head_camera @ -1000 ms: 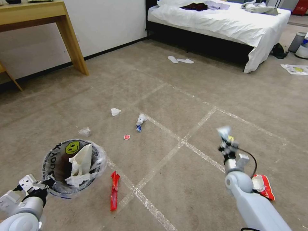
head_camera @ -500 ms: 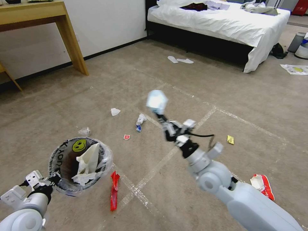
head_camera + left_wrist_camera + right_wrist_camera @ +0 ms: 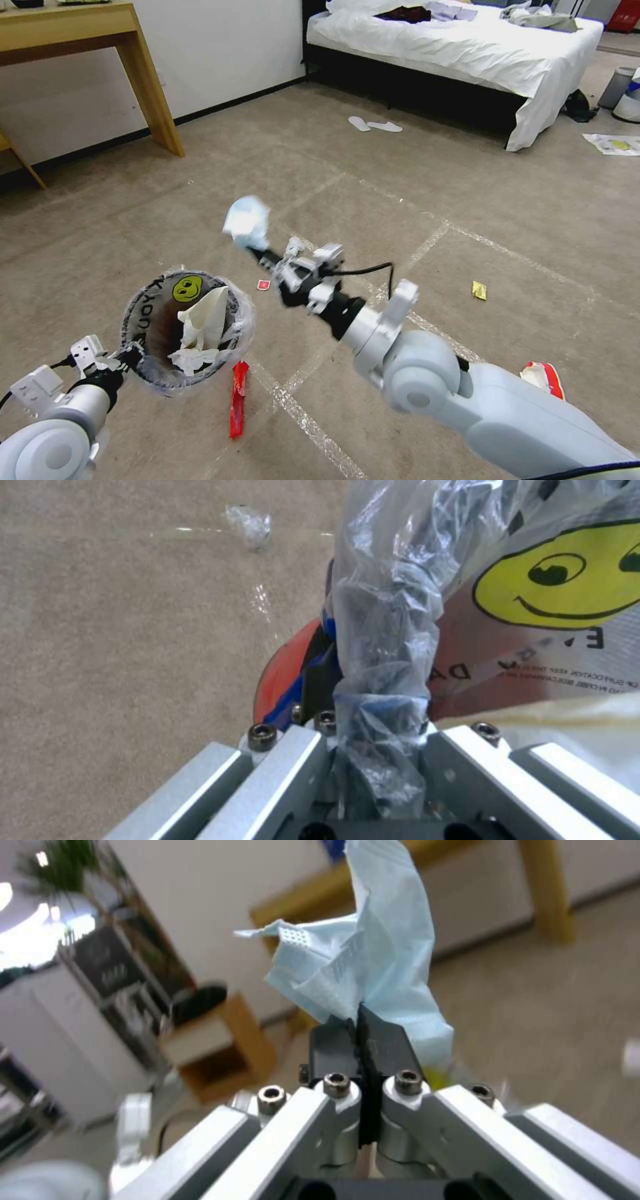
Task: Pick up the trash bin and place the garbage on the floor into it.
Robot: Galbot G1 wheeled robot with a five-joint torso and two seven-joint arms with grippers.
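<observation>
Beige carpet floor (image 3: pixel 200 193) with shiny tape strips crossing in a grid, a wooden table (image 3: pixel 80 33) at the wall and a white bed (image 3: pixel 467 47) further back. At lower left, left gripper (image 3: pixel 130 353) clamped on the near rim of the trash bin (image 3: pixel 187 327), held up off the carpet; in the left wrist view, fingers (image 3: pixel 280 770) pressed together on the black rim with the crinkled clear liner (image 3: pixel 383 645) caught between them, yellow smiley sticker (image 3: pixel 567 580) just beside. Inside the bin, white crumpled tissues (image 3: pixel 200 327). Above and just right of the bin opening, right gripper (image 3: pixel 257 252) raised in the air, pinching a light-blue mask (image 3: pixel 247 222); in the right wrist view, black pads (image 3: pixel 383 1040) fully pressed together on the lower edge of the mask, no gap visible, cloth standing up above them. On the carpet: 1 long red wrapper (image 3: pixel 237 400) near the bin, 1 small red piece (image 3: pixel 263 285), 1 yellow packet (image 3: pixel 479 290) well apart to the right, 1 red-and-white bag (image 3: pixel 543 380) beside the right arm.
</observation>
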